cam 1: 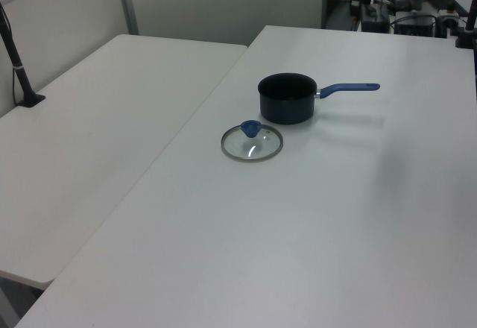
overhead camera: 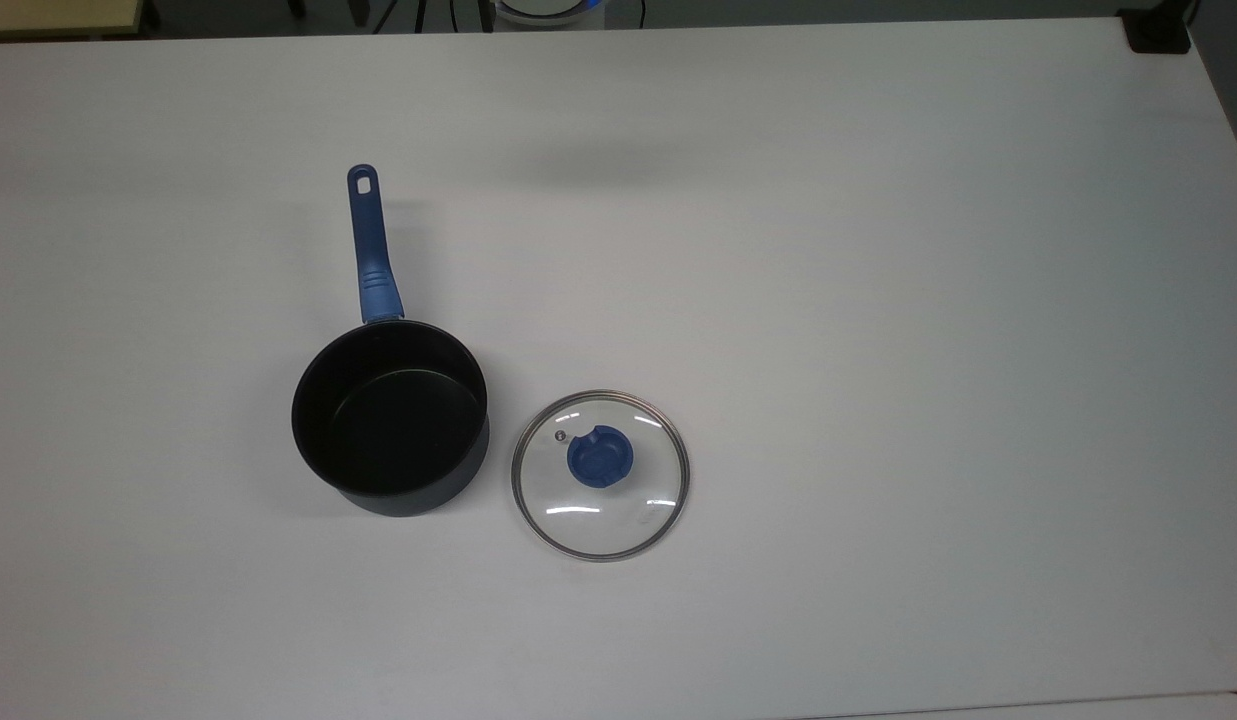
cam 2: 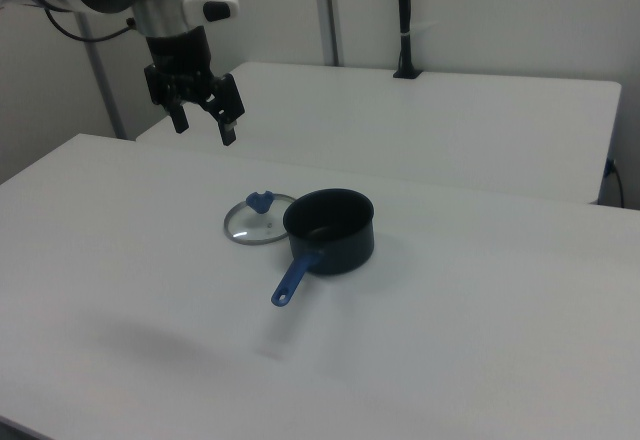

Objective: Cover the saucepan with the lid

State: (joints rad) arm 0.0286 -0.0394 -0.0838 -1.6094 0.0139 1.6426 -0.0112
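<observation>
The dark saucepan (overhead camera: 390, 420) sits uncovered on the white table, its blue handle (overhead camera: 369, 245) pointing toward the top view's upper edge. Just to the top view's right of it, the glass lid (overhead camera: 600, 475) lies flat with its blue knob (overhead camera: 599, 458) up. Both also show in the left view, saucepan (cam 1: 288, 98) behind lid (cam 1: 252, 142), and in the right view, saucepan (cam 2: 330, 230) to the right of lid (cam 2: 260, 219). My gripper (cam 2: 205, 128) hangs open high above the table, up and to the right view's left of the lid, holding nothing.
A second white table (cam 1: 97, 119) adjoins on the left view's left, with a black post (cam 1: 16, 60) clamped at its edge. Another black post (cam 2: 404, 20) stands on the far table in the right view. Equipment clutters the area behind the table (cam 1: 417, 0).
</observation>
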